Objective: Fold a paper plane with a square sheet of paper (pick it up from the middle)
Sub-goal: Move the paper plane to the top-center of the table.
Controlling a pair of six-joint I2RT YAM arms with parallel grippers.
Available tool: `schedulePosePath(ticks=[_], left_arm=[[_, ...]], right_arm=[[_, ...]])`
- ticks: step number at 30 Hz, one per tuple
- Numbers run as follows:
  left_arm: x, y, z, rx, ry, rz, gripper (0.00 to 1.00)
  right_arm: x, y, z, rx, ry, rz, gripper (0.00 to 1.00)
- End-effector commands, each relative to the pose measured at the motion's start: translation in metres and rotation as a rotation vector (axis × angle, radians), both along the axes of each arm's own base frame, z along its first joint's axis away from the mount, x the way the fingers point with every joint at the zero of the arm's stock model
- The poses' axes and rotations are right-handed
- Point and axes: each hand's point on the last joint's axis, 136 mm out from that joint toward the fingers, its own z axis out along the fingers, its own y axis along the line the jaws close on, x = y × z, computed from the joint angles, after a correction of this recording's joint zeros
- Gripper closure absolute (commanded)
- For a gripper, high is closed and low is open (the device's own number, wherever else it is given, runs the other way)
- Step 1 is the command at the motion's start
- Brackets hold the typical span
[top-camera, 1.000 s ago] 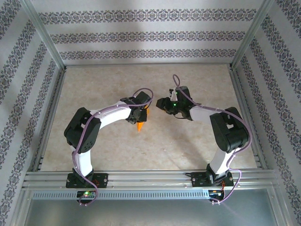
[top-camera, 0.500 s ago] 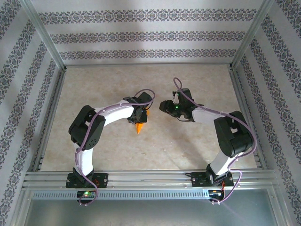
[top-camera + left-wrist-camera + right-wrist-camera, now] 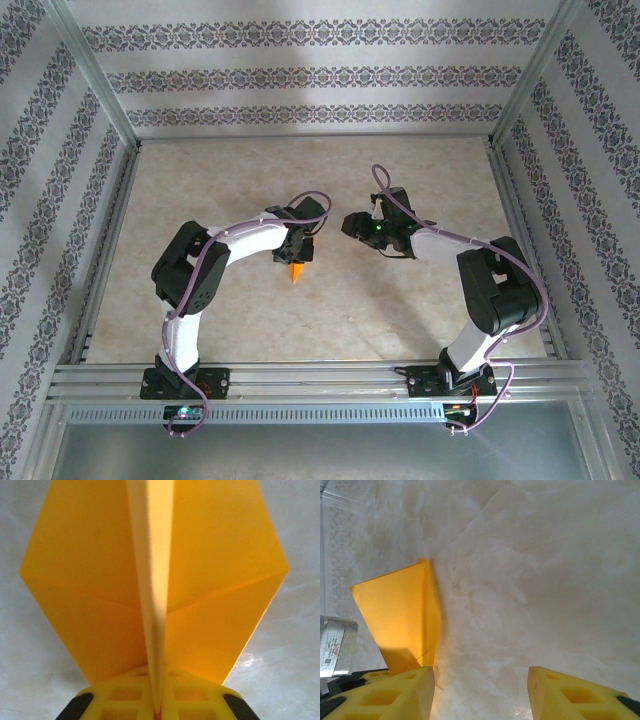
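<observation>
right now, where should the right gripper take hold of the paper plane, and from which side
Probably the centre fold, a thin ridge between the spread wings of the paper plane. The left gripper is shut on its near end, so the open right gripper should come in from the right, pinching the free part nearer the tip.

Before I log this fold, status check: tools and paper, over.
Left tool shut on paper plane, at its centre crease. Right tool open, empty. Nothing seen in the way.
</observation>
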Motion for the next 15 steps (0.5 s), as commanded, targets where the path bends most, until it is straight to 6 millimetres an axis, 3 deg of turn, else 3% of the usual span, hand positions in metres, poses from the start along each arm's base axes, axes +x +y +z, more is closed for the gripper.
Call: schedulePosePath(ticks=[1, 5, 9, 15], left_arm=[[0.004, 0.009, 0.007, 0.044, -0.010, 0.010, 0.95], [0.021, 0.008, 0.028, 0.034, -0.078, 0.005, 0.96], [0.050, 0.003, 0.043, 0.006, -0.127, 0.003, 0.96], [0.101, -0.002, 0.044, 0.001, -0.158, 0.025, 0.96]], right_arm=[[0.001, -0.013, 0.010, -0.044, -0.043, -0.026, 0.39], [0.003, -0.031, 0.024, -0.144, -0.106, -0.051, 0.23], [0.006, -0.056, 0.041, -0.262, -0.174, -0.082, 0.03], [0.003, -0.096, 0.056, -0.326, -0.242, -0.206, 0.02]])
